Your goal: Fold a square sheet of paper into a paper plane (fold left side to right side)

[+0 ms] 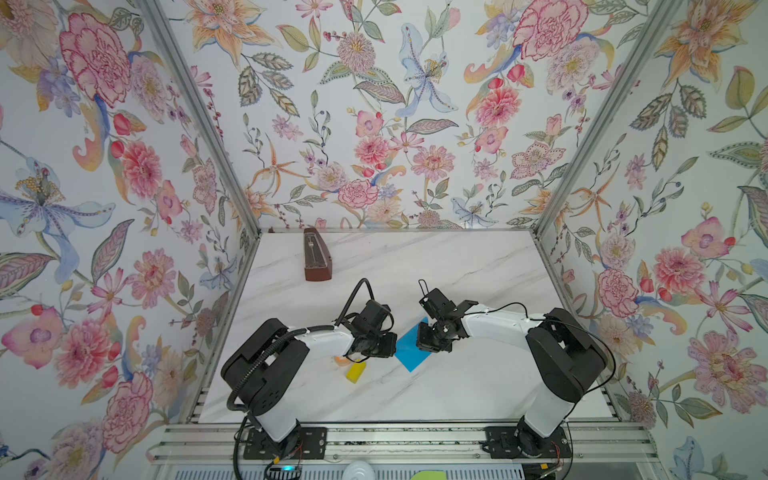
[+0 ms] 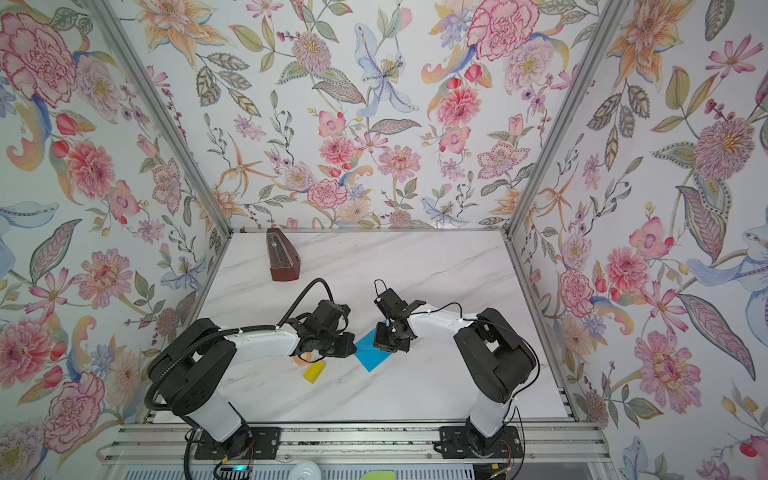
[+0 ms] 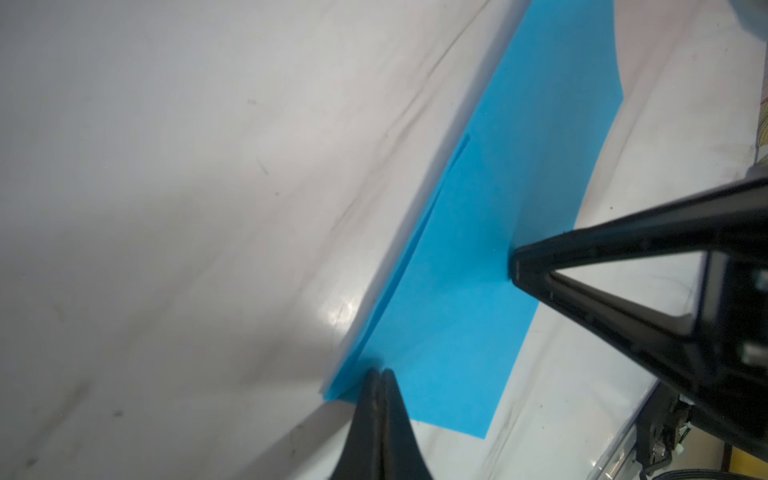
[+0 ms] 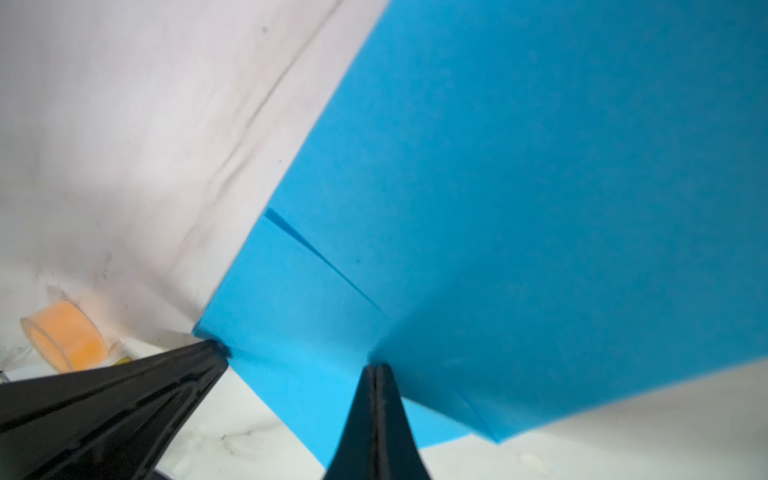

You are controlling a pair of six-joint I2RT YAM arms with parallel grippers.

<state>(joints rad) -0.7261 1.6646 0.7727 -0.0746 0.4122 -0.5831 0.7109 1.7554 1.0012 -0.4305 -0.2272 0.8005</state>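
The square sheet of paper [image 1: 409,354] [image 2: 370,354] is bright blue and lies on the marble table between my two grippers. In the left wrist view the paper [image 3: 478,249] shows two layers along one long edge. My left gripper [image 3: 381,371] [image 1: 392,349] is shut, its tip resting on the paper near a corner. My right gripper [image 4: 376,366] [image 1: 422,347] is shut too, tip down on the paper [image 4: 498,187], where a short crease line shows and one part looks raised. Each wrist view shows the opposite gripper touching the sheet: the right gripper [image 3: 515,266] and the left gripper [image 4: 220,351].
A brown wooden metronome [image 1: 316,257] [image 2: 282,257] stands at the back left. A small yellow block [image 1: 356,372] [image 2: 313,371] and an orange tape roll [image 4: 62,336] [image 1: 341,360] lie just left of the paper, under the left arm. Floral walls enclose three sides.
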